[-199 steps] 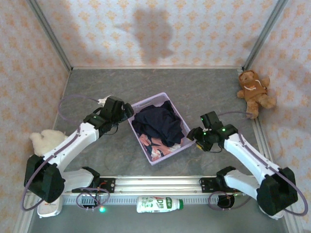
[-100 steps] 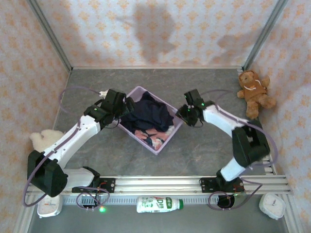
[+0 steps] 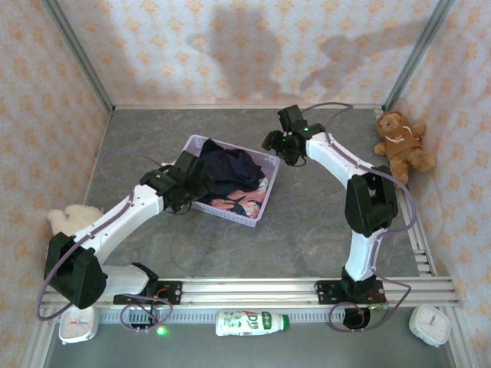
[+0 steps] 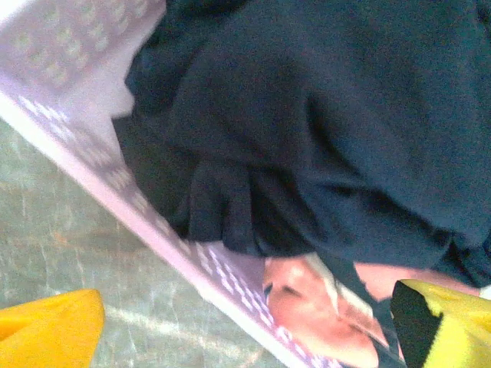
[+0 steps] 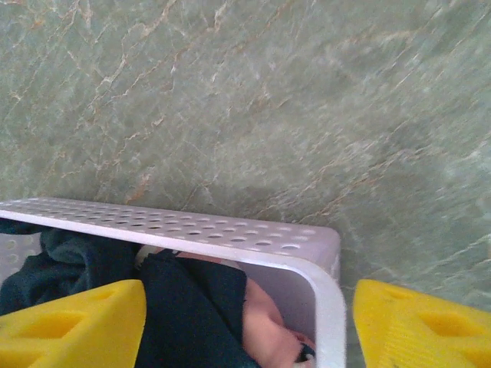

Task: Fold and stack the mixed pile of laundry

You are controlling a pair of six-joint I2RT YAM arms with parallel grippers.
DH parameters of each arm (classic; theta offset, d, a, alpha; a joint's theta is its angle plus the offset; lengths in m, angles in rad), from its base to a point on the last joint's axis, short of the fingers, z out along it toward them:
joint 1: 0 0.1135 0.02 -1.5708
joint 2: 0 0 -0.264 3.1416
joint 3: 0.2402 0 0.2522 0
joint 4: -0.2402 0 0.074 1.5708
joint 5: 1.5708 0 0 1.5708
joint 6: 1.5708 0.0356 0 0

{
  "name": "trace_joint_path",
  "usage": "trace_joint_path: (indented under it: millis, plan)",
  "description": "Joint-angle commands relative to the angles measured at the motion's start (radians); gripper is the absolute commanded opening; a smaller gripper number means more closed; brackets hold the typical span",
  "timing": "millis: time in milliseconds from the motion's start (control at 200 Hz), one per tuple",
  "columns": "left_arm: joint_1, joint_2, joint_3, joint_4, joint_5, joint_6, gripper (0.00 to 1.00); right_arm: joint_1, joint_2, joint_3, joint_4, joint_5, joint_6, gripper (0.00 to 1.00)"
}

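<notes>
1. By my reading, none of the folding or stacking is done. Both garments lie crumpled together inside the lavender basket [image 3: 222, 215]. Nothing is spread out on the desk [image 3: 307, 230], and no stack has been started.
2. The navy garment [image 3: 228, 167] is heaped on top and fills most of the basket. The pink garment [image 3: 232, 204], with its shark print, shows from under it along the near side.
3. The left tool [image 4: 245, 330] has its fingers wide apart and holds nothing. It sits at the basket's left side with the basket wall running between its fingers. One finger is over bare desk outside, and the other is over the pink cloth inside. The navy folds lie just ahead of it, and I see no contact with them.
4. The right tool [image 5: 245, 326] also has its fingers apart and grips nothing. It straddles the basket's rounded far right corner. One finger is inside over the navy cloth, and the other is outside over the desk, just beside the wall. I cannot tell whether that outer finger touches the wall.
5. Everything is left to do, as I judge it. Each garment has to be lifted out of the basket, laid flat on the desk and folded, and then one set on the other.
</notes>
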Motion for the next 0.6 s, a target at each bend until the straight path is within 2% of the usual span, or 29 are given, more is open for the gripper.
trace_joint_path:
  millis: [0, 90, 125, 145, 165, 265, 415, 595]
  plan:
    - [-0.03, -0.008, -0.01, -0.079, 0.046, -0.11, 0.96, 0.005, -0.053, 0.03, -0.188, 0.134, -0.12, 0.76]
    - [-0.038, -0.007, -0.04, -0.066, 0.072, -0.153, 0.95, 0.004, -0.091, 0.004, -0.236, 0.193, -0.165, 0.83]
    - [-0.039, -0.002, -0.052, -0.052, 0.076, -0.163, 0.95, 0.003, -0.111, -0.016, -0.24, 0.209, -0.178, 0.89]
    - [-0.038, 0.005, -0.055, -0.044, 0.077, -0.172, 0.95, 0.003, -0.125, -0.03, -0.243, 0.219, -0.184, 0.98]
    - [-0.038, 0.012, -0.06, -0.033, 0.079, -0.181, 0.94, 0.002, -0.133, -0.039, -0.243, 0.224, -0.187, 1.0]
    - [-0.046, 0.059, -0.08, 0.063, 0.087, -0.243, 0.88, -0.005, -0.186, -0.087, -0.246, 0.241, -0.194, 0.99]
    - [-0.093, 0.128, -0.076, 0.161, 0.021, -0.357, 0.76, -0.01, -0.242, -0.141, -0.241, 0.242, -0.2, 0.99]
    - [-0.115, 0.195, -0.047, 0.141, -0.033, -0.379, 0.47, -0.01, -0.273, -0.172, -0.252, 0.266, -0.215, 0.99]
